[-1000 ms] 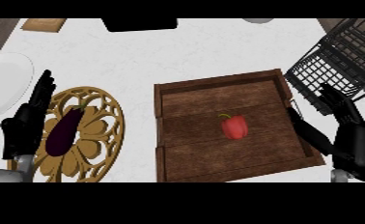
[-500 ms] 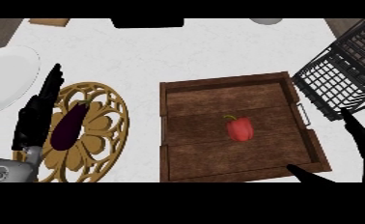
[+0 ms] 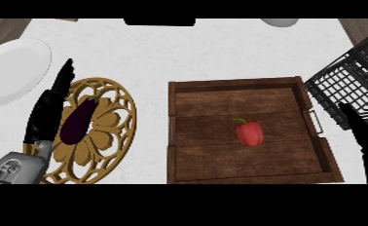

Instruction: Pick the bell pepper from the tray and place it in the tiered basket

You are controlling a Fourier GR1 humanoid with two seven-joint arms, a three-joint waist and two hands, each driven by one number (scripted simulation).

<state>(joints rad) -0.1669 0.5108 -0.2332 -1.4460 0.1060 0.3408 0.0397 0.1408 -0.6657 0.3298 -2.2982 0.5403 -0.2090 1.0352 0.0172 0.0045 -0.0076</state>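
A red bell pepper with a green stem lies right of centre in a dark wooden tray. The black wire tiered basket stands at the right edge, partly cut off. My left hand is at the left with straight fingers pointing up, beside the trivet and well away from the tray. Only part of my right hand shows at the right edge, just right of the tray and below the basket; it touches nothing.
A dark purple eggplant lies on a round gold openwork trivet left of the tray. A white plate sits at the far left. A white dish and a black object lie along the far edge.
The view has shifted, so the tray and trivet sit further right. My right hand has moved out toward the right edge and shows less. The pepper stays in the tray.
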